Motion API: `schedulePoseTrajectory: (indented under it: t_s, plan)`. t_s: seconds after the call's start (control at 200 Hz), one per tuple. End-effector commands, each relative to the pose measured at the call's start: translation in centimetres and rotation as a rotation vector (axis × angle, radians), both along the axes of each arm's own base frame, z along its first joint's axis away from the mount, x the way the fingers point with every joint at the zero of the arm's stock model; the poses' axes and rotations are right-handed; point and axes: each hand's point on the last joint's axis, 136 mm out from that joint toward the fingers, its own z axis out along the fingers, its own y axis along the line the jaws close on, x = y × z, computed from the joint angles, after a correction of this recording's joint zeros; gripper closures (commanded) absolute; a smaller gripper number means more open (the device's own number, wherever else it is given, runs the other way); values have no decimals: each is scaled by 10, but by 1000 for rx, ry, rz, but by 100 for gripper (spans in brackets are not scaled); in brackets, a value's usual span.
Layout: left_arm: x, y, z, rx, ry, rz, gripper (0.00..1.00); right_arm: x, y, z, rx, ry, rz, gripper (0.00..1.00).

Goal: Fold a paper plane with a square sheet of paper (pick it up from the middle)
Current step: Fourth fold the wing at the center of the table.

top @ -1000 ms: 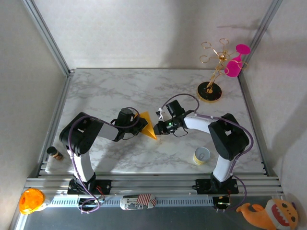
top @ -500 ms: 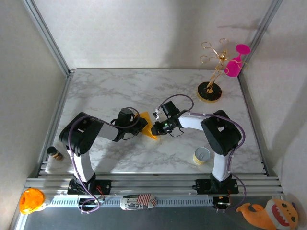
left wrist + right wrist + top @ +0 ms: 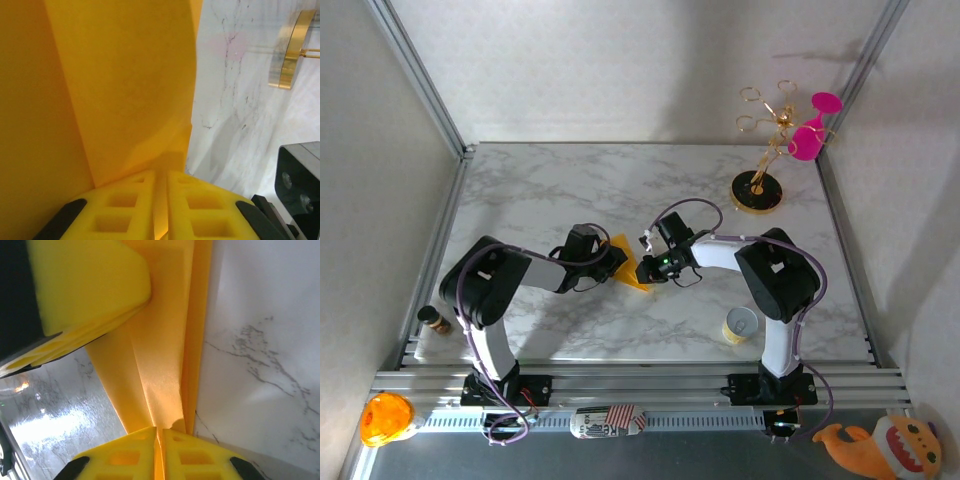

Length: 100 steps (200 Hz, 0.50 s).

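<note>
Marble table (image 3: 550, 185) bears folded paper (image 3: 632, 270), cup (image 3: 740, 326) contents unclear.

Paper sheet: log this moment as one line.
phase: mid-fold | paper: creased | left end effector: shut on paper | right end effector: shut on paper

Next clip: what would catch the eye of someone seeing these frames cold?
First, the folded yellow-orange paper at the middle of the table, pinched from either side by the left hand and the right hand, both shut on it. Next, the gold stand with a pink cup at the far right corner.
</note>
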Motion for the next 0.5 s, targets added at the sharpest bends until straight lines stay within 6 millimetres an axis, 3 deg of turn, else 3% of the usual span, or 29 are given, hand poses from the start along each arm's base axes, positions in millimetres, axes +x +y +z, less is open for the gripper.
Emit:
schedulePoseTrajectory:
  t_s: [0.0, 0.26, 0.496]
  plan:
    - [-1, 4, 11, 27, -14, -18, 85, -9, -16, -23, -109, 38, -16, 87]
    - [-9, -12, 26, 56, -72, -107, 85, -11, -26, -21, -153, 22, -14, 87]
    - [-17, -21, 11, 117, -55, -148, 90, -11, -25, -23, -165, 24, -20, 89]
